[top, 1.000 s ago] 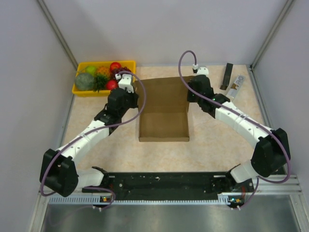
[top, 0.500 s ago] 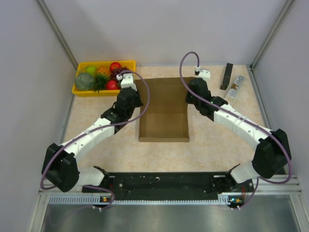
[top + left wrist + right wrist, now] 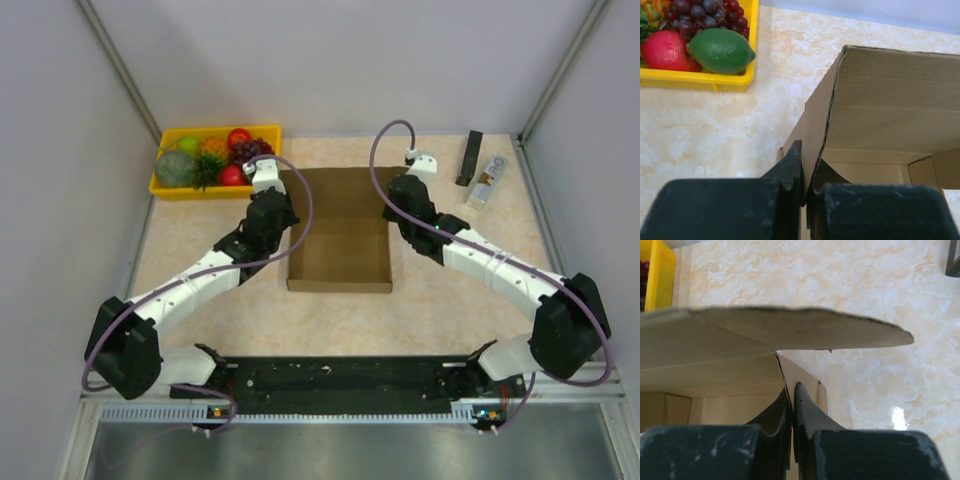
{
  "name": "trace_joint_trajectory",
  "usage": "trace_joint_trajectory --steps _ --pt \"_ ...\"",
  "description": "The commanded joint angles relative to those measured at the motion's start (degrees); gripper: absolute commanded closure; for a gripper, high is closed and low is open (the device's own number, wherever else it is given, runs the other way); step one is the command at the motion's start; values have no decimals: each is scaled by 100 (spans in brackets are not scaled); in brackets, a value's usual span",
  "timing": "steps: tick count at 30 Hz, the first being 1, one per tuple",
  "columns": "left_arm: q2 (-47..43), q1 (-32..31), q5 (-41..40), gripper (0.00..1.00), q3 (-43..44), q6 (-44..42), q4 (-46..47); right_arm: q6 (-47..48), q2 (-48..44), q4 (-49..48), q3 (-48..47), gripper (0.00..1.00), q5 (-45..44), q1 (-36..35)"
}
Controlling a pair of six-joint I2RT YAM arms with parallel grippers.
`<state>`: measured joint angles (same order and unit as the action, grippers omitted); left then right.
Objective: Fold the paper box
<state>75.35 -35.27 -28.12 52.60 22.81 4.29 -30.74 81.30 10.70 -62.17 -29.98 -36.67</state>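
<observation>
Top view, box: the brown corrugated cardboard box [image 3: 340, 255] lies mid-table between the two arms, open side up, with a wide panel at its far end.
Top view, grippers: the left gripper [image 3: 284, 212] is at the far panel's left side flap and the right gripper [image 3: 392, 207] at its right side flap. From here I cannot tell how the jaws stand.
Top view, extras: a yellow plastic tray [image 3: 200, 191] of fruit sits far left. A black bar [image 3: 470, 158] and a small pale packet [image 3: 487, 182] sit far right, any print too small to read.
Left wrist, grip: the left gripper [image 3: 807, 165] is clamped on the far panel's left side flap, one finger on each side.
Left wrist, only here: the far panel slopes up over the box. A green lime [image 3: 720, 50], a red fruit [image 3: 665, 50] and dark grapes [image 3: 705, 12] show in the tray.
Right wrist, grip: the right gripper [image 3: 792, 400] is pinched together on the far panel's thin right side flap.
Right wrist, only here: the far panel shows edge-on above the fingers.
Writing: the cardboard is plain on every side I can see.
</observation>
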Motion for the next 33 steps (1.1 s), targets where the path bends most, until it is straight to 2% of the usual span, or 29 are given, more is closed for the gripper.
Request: trace_joint_trajectory --steps 1,12,22,27,33 --pt "-292 -77 245 100 -469 101 256 226 -351 -708 678 100 177 -332" --pt "-1092 -121 562 100 -1866 110 1300 973 -1238 -2378 2182 100 414 -473" --pt "-1470 -130 782 96 -2973 -162 2277 1176 -1186 -3810 2991 100 -43 -745" --pt "-1594 -138 808 97 -3335 -268 2576 1193 -1344 -3936 3290 100 -166 -789" --pt "-1743 -147 746 98 -3678 -215 2884 1070 -1617 -3759 3440 95 -263 -886"
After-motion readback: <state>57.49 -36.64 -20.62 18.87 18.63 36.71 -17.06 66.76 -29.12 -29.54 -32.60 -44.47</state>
